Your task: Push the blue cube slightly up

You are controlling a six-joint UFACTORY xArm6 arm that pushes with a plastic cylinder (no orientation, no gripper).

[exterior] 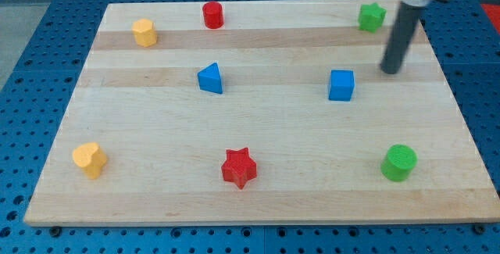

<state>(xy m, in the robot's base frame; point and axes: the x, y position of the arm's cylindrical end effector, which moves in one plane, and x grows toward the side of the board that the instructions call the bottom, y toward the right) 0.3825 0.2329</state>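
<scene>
The blue cube (341,85) sits on the wooden board (156,199) right of the middle. My tip (390,71) is at the end of the dark rod that comes down from the view's top right. The tip stands to the right of the blue cube and slightly above it, apart from it by a clear gap.
A blue triangular block (210,78) lies left of the middle. A green star (372,16) is at the top right, just left of the rod. A red cylinder (212,14) and a yellow block (144,32) are at the top left. A yellow heart-like block (90,159), a red star (239,167) and a green cylinder (399,162) lie along the bottom.
</scene>
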